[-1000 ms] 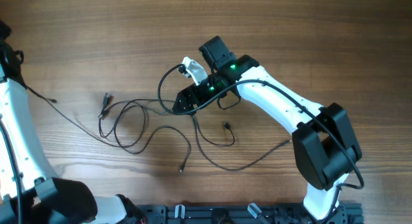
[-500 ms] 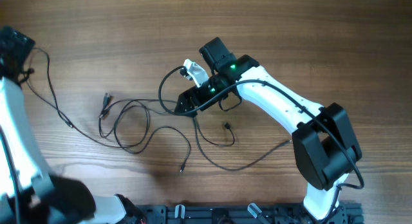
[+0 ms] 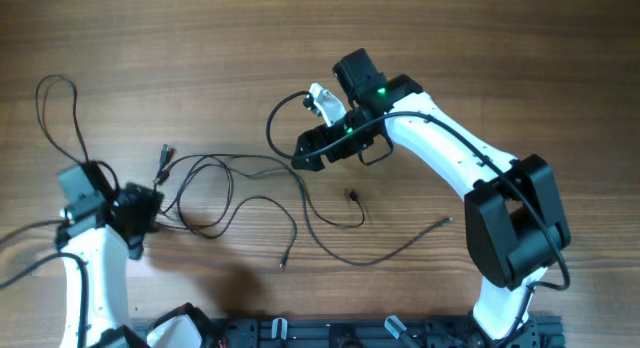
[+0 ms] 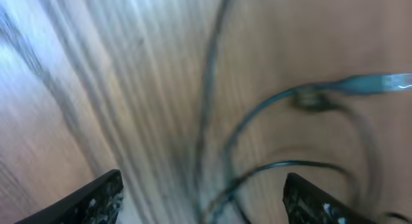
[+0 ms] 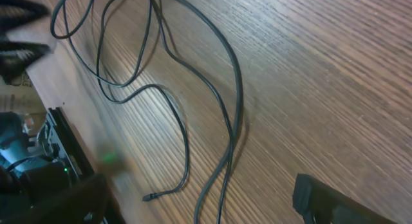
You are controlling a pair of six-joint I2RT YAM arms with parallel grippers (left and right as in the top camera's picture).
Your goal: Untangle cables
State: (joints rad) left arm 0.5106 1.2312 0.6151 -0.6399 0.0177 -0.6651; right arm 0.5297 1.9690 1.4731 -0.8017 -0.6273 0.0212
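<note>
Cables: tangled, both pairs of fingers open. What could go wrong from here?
1. Two cables run side by side between the open left fingers; closing here would likely pinch both.
2. A loose loop reaches the left arm; a sweep could drag it.
3. Left wrist view is blurred, so aiming the left fingers looks unreliable.

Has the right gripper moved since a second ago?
Yes: the right gripper shifted rightward in the overhead view, toward the small plug, which stayed put.

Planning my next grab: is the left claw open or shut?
Open. In the left wrist view the left claw has its fingers wide apart at the lower corners; cables lie between, none pinched.
</note>
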